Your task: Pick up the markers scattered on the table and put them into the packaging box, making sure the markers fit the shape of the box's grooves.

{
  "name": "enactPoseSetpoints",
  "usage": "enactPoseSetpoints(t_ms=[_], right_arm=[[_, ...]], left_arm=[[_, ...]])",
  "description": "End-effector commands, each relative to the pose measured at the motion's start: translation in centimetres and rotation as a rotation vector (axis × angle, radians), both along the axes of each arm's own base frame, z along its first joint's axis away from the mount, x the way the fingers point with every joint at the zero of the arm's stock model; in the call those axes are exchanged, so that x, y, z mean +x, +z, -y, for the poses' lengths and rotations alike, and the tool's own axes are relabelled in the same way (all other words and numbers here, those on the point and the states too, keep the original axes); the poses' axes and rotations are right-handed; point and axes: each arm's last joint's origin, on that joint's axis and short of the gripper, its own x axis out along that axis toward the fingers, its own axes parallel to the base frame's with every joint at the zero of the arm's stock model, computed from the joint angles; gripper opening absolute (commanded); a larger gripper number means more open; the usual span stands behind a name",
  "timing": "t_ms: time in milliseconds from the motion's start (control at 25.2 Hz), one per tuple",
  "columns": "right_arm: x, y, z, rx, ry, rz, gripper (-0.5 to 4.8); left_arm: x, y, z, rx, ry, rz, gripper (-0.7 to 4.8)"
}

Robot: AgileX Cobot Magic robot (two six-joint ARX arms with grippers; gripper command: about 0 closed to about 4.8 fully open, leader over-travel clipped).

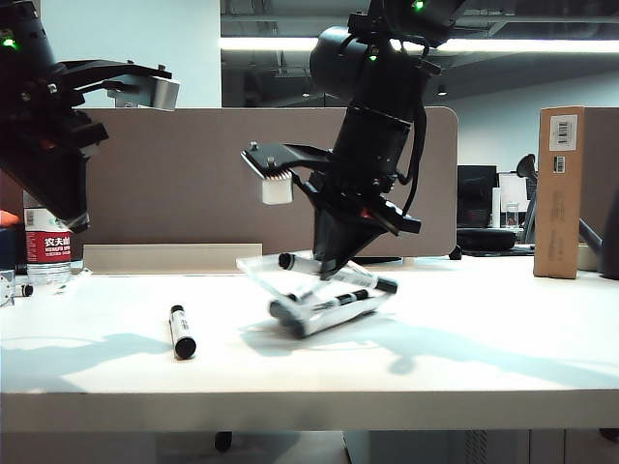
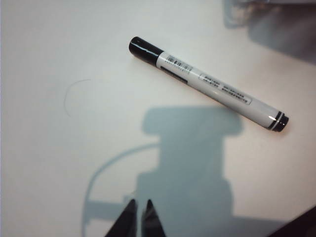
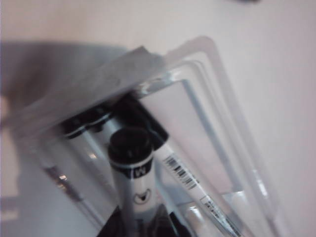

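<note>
right fingers clamp marker over packaging box; left fingers closed, empty, above table.

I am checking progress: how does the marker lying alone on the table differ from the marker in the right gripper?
The lone marker lies flat on the bare table, untouched, near the shut left gripper. The held marker is pinched by the right gripper, over the packaging box among other markers. Both have white barrels and black caps.

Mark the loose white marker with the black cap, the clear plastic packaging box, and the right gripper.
loose white marker (image 2: 207,84): left wrist view, mid-barrel.
clear plastic packaging box (image 3: 217,64): right wrist view, rim.
right gripper (image 1: 329,274): exterior view, between fingertips.
</note>
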Motion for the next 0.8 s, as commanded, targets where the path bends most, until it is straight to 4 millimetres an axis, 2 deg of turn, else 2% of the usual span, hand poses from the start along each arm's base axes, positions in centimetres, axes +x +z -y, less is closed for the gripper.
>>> enactPoseSetpoints(t_ms=[40, 358, 795], right_arm=[[0.0, 0.2, -0.1, -0.028, 0.065, 0.042, -0.05], [0.3, 1.0, -0.5, -0.037, 0.040, 0.143, -0.05], [-1.6, 1.1, -2.5, 0.032, 0.149, 0.083, -0.05]], left_arm=[[0.1, 0.3, 0.1, -0.001, -0.009, 0.022, 0.22], [0.1, 0.3, 0.1, -0.001, -0.009, 0.020, 0.22], [0.0, 0.3, 0.0, 0.008, -0.006, 0.012, 0.22]])
